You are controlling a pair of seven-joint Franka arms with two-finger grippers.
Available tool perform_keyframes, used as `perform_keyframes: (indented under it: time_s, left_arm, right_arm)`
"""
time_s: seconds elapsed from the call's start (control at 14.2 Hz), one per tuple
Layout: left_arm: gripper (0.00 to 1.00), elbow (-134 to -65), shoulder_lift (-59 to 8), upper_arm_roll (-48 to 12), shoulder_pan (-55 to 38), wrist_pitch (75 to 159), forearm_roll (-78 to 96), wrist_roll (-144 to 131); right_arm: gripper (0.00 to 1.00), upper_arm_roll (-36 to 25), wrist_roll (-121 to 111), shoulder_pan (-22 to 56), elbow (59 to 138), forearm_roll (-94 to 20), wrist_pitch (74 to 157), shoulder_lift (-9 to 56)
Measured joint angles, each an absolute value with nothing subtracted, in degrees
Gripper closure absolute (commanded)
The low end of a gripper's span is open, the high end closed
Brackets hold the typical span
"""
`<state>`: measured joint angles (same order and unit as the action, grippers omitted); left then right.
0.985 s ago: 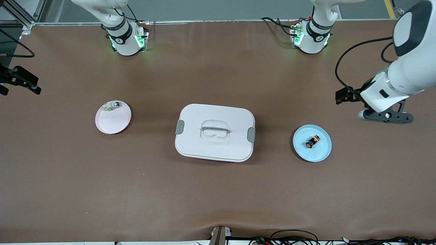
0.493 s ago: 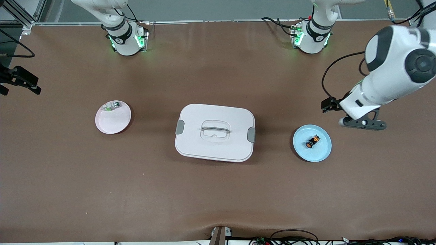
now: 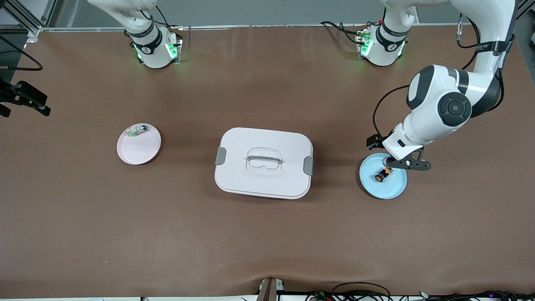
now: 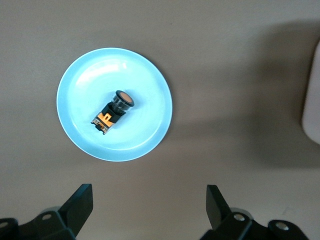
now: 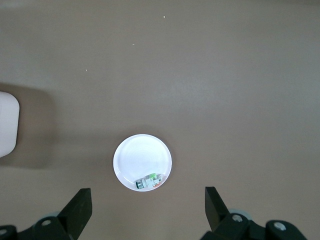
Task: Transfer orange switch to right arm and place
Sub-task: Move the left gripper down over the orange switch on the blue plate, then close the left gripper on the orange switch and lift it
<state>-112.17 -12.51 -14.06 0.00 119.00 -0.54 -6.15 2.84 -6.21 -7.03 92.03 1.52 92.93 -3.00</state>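
Your orange switch (image 3: 383, 174) lies on its side in the middle of the blue plate (image 3: 395, 188), toward the left arm's end of the table, its round orange end pointing toward the front camera and its tan end toward the arm bases. You have nothing else on that plate and nothing resting against the switch. Beside the plate, at the middle of the table, sits the white lidded box (image 3: 263, 162) with grey side clips and a clear handle, apart from the plate. Toward the right arm's end you see a pink plate (image 3: 142, 150) holding a small green-and-silver part (image 3: 138, 131) near its rim. Your left gripper (image 3: 404, 163) hangs over the plate's rim on the side toward the bases, well above the switch and not touching it; in the left wrist view its fingers (image 4: 77, 207) stand wide apart with nothing between them. Your right gripper (image 5: 148, 210) waits high over the pink plate, fingers likewise spread and holding nothing.
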Motion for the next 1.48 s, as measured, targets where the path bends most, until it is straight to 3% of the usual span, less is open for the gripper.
perform_keyframes:
  time_s: [0.49,1.48]
  left_arm:
    - [0.0,-112.64,-18.46,-13.92,2.29,126.92,-3.55,2.43]
    - [0.0,-112.66,-25.38,-14.15,6.42,137.35,-3.41,-34.18]
  right_arm:
    - [0.0,2.85,-6.21,-7.03,92.03,1.52,92.93,-2.99]
    - [0.0,2.86,-6.21,-7.03,92.02,1.52,92.93,-2.75]
